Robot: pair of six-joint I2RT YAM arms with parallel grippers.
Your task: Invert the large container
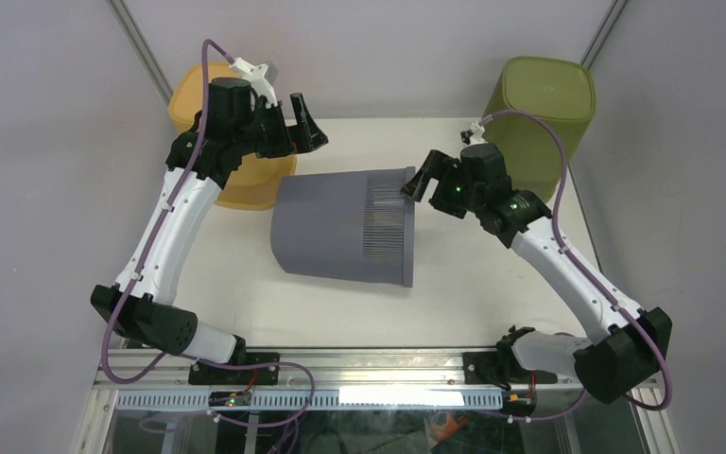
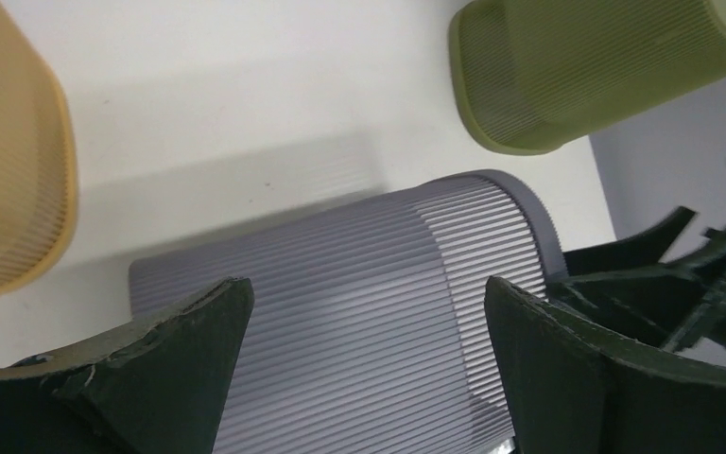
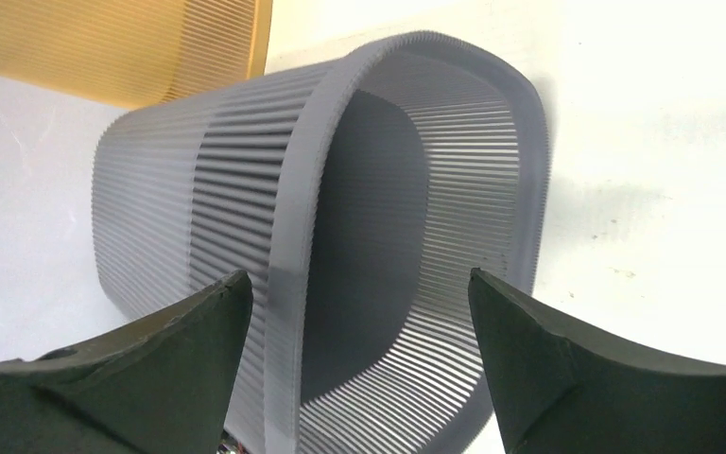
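Note:
The large container (image 1: 340, 227) is a grey ribbed bin lying on its side in the middle of the table, its mouth facing right. My right gripper (image 1: 423, 180) is at the far corner of that mouth. In the right wrist view the jaws (image 3: 359, 276) stand open, and the bin's rim (image 3: 288, 236) runs between the two fingers, gripped by neither. My left gripper (image 1: 310, 128) hovers open above the bin's far left end. The left wrist view looks down on the ribbed wall (image 2: 359, 303) through the open left gripper (image 2: 367, 284), which holds nothing.
An orange-yellow container (image 1: 198, 95) stands at the back left, partly under the left arm, close to the grey bin's base. An olive green container (image 1: 544, 104) stands at the back right behind the right arm. The white table (image 1: 246, 293) ends at a metal rail near the arm bases.

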